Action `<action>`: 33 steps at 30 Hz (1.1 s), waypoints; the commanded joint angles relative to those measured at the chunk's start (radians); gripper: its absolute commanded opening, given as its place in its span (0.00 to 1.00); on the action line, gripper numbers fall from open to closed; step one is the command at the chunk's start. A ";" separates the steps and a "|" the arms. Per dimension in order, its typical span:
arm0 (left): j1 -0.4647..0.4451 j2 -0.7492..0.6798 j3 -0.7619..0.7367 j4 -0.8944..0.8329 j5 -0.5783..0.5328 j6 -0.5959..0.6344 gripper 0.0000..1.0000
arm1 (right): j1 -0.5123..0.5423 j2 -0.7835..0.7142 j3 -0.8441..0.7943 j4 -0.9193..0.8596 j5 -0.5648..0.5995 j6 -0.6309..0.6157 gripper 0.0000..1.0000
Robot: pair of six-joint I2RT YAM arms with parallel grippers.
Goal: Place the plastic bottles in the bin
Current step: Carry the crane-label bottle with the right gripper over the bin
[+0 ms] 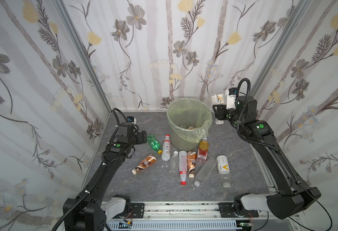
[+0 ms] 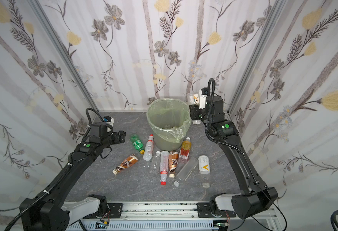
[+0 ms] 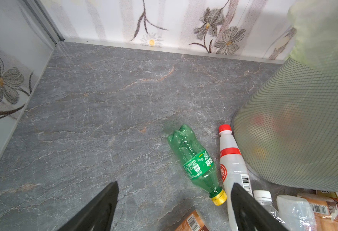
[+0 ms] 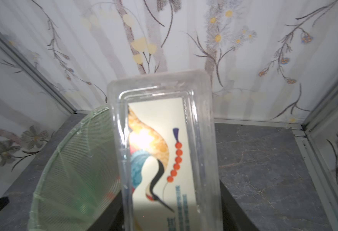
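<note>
Right wrist view: the right gripper (image 1: 217, 110), clamped on a clear crane-labelled bottle (image 4: 164, 140), holds it just beside the bin (image 1: 181, 140), seemingly short of the rim; released here, it could fall outside. The left gripper (image 3: 174, 185) hangs wide open, empty. Other bottles (image 1: 182, 166) litter the grey marbled tabletop (image 1: 144, 186) between floral walls (image 1: 164, 50).
</note>
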State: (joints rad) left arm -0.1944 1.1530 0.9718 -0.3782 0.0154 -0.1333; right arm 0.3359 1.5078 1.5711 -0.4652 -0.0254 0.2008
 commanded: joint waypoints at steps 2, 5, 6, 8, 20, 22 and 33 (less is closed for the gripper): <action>0.001 -0.009 -0.008 0.018 -0.010 0.010 0.90 | 0.021 0.030 0.024 0.072 -0.229 0.050 0.48; 0.001 -0.019 -0.013 0.018 -0.011 0.011 0.90 | 0.032 0.046 0.023 0.107 -0.295 0.072 0.48; 0.001 -0.022 -0.014 0.018 -0.012 0.012 0.90 | 0.035 0.052 0.023 0.112 -0.302 0.075 0.48; 0.001 -0.024 -0.014 0.018 -0.014 0.014 0.90 | 0.040 0.063 0.023 0.121 -0.323 0.080 0.48; 0.001 0.001 -0.005 0.019 -0.002 0.012 0.89 | 0.094 0.146 0.011 0.196 -0.287 0.126 0.51; 0.001 0.000 -0.008 0.019 0.000 0.014 0.89 | 0.100 0.159 0.010 0.199 -0.271 0.130 0.52; 0.001 -0.008 -0.025 0.019 0.051 0.022 0.89 | 0.117 0.200 0.009 0.195 -0.233 0.124 0.53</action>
State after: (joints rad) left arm -0.1944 1.1473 0.9508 -0.3782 0.0441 -0.1123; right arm 0.4511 1.6978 1.5826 -0.3096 -0.2806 0.3241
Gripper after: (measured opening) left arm 0.895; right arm 0.542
